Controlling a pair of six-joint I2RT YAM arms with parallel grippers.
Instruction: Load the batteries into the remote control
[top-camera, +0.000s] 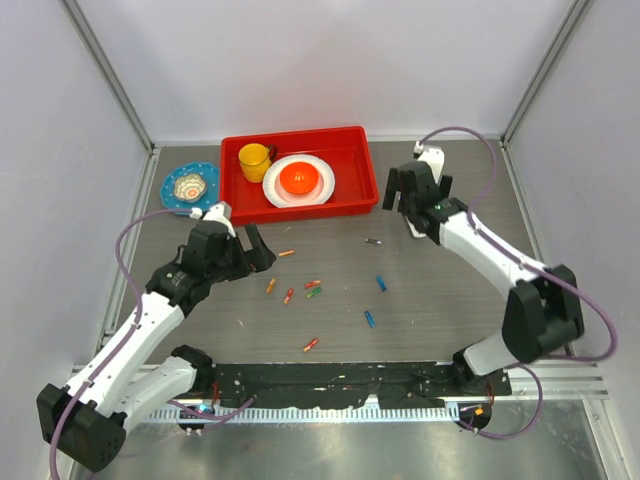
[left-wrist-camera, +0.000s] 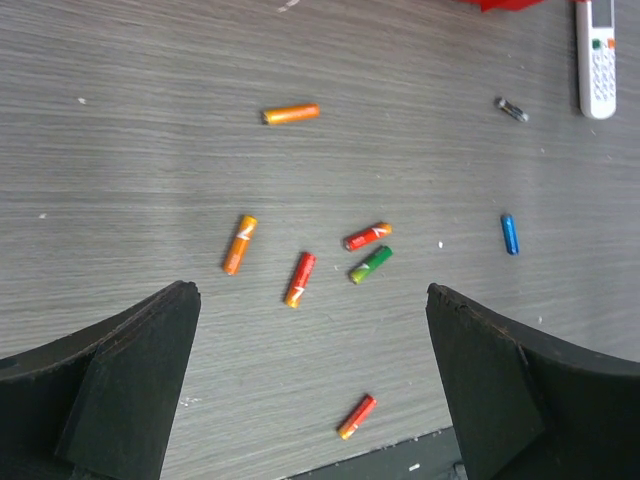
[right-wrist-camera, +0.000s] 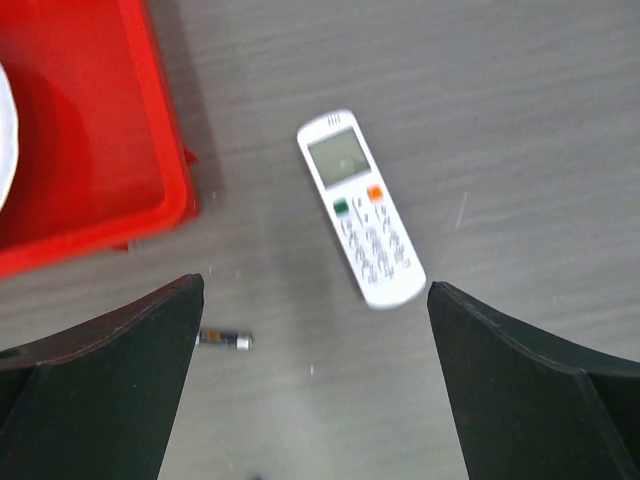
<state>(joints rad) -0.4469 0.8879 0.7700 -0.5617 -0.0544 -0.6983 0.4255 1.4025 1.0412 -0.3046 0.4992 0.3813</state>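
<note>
while both arms hang above the table (top-camera: 460, 300), neither tool has hold of anything. the left tool (top-camera: 255, 252) stands fully spread, off the near left corner of the red tray (top-camera: 352, 175). the right tool (right-wrist-camera: 315, 285) is equally wide apart, just off the tray's right end.

the remote control (right-wrist-camera: 361, 208) lies flat on the table beside the tray's right wall, keypad face up, with its screen end nearer the tray.

the batteries (top-camera: 289, 296) lie loose on the table on the near side of the tray, all apart from the remote control. an orange battery (left-wrist-camera: 291, 114) is closest to the tray's front wall. further from the tray lie a second orange battery (left-wrist-camera: 238, 244), a red battery (left-wrist-camera: 300, 278), and a red-and-green pair (left-wrist-camera: 369, 250) just beside each other. a blue battery (left-wrist-camera: 510, 234) lies towards the tray's right end, and another blue battery (top-camera: 369, 319) is further out. a red-orange battery (left-wrist-camera: 357, 416) lies farthest from the tray.

a small dark metal bit (right-wrist-camera: 224, 339) sits near the tray's near right corner.

inside the tray are a yellow cup (top-camera: 254, 160) and a white plate (top-camera: 320, 190) carrying an orange bowl (top-camera: 299, 179). a blue dish (top-camera: 170, 190) sits just off the tray's left wall.
</note>
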